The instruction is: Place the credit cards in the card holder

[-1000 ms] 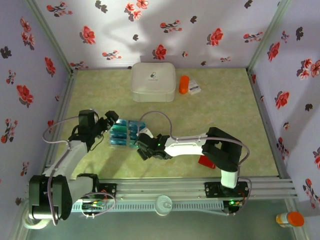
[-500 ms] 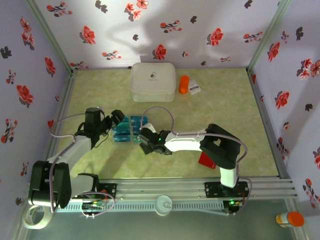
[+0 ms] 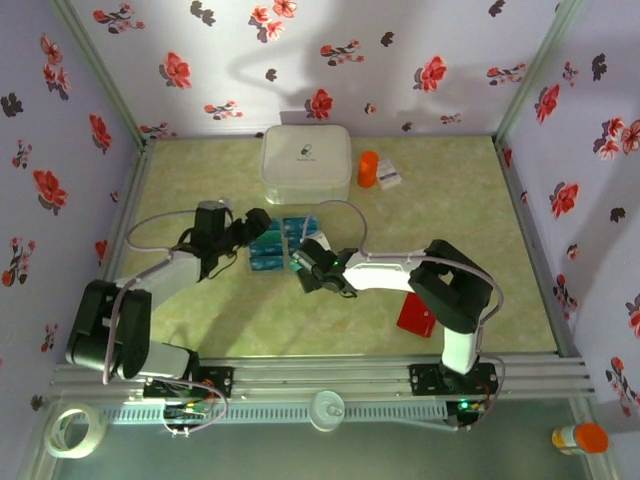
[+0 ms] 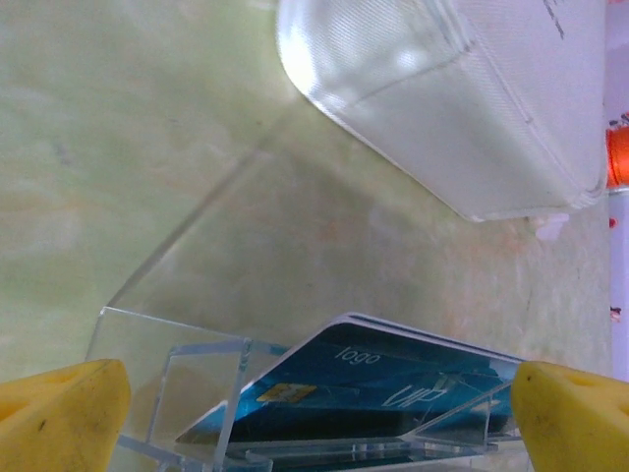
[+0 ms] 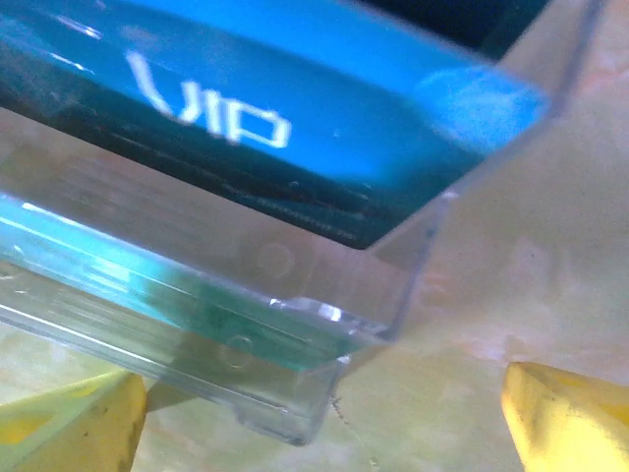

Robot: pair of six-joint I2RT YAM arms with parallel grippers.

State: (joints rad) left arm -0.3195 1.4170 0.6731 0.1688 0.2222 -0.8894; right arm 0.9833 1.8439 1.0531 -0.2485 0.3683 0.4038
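Observation:
The credit cards [image 3: 281,243], glossy teal-blue, sit in rows in a clear plastic stand [image 3: 268,262] at mid-table. My left gripper [image 3: 256,226] is at the stand's left end, jaws open. In the left wrist view, the stand [image 4: 167,383] and a card marked "logo" and "VIP" [image 4: 373,388] lie between the yellow fingertips [image 4: 59,413]. My right gripper [image 3: 309,263] is open at the stand's right end; its wrist view shows a card [image 5: 246,108] and the stand's corner [image 5: 314,334] just ahead of its fingertips [image 5: 565,418]. The red card holder [image 3: 416,315] lies flat by the right arm's elbow.
A big white rounded box [image 3: 306,163] stands at the back centre, close behind the stand, and shows as the white box [image 4: 462,98] in the left wrist view. Beside it are an orange container [image 3: 368,168] and a small white packet [image 3: 389,178]. Flowered walls enclose the table.
Both grippers and the clear stand with its cards have shifted together away from the near edge and to the right, toward the white box. The red holder stayed put and shows more fully.

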